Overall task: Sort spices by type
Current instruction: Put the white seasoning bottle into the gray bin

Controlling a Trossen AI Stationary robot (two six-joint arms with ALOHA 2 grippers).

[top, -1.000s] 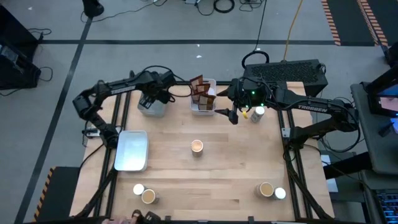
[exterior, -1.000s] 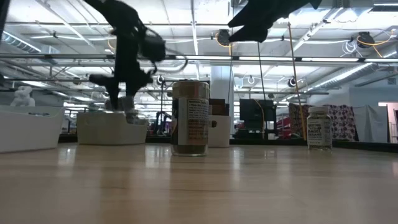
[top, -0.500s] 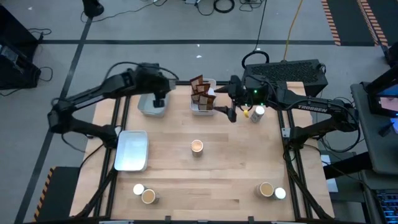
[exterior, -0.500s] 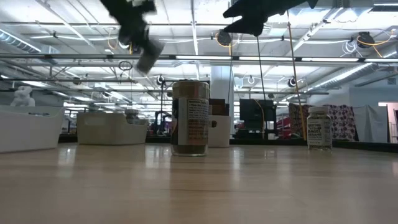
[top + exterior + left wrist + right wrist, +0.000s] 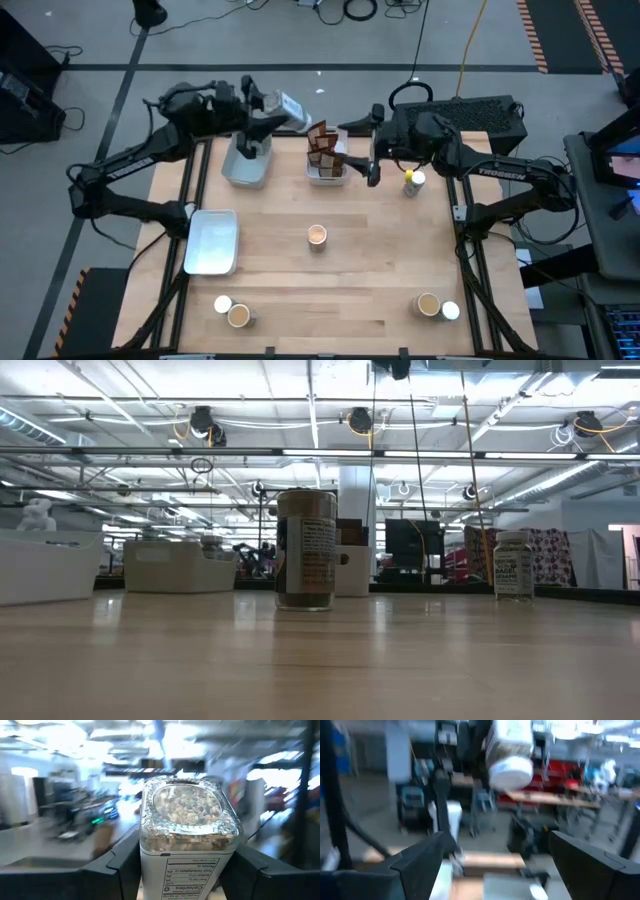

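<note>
Aloft, above the far-left part of the table, a white-capped spice jar (image 5: 287, 108) is clamped between the fingers of the left gripper (image 5: 272, 110) and is held tipped on its side; in the left wrist view its clear base (image 5: 187, 810) is seen end on, with pale grains inside. Well below it, a pale tray (image 5: 246, 165) is set near the table's far edge. Beside that tray, a second tray (image 5: 327, 172) is filled with dark brown packets (image 5: 322, 147). The right gripper (image 5: 372, 172) is held with its fingers spread wide and nothing between them, high above the right side of the packet tray. A white-topped jar (image 5: 414, 183) is stood just to its right. At mid-table an amber-topped jar (image 5: 317, 235) is stood alone. A larger pale tray (image 5: 212, 241) lies at the left edge. Near the front edge, two pairs of jars are set: one at front left (image 5: 231, 311), one at front right (image 5: 437, 307).
</note>
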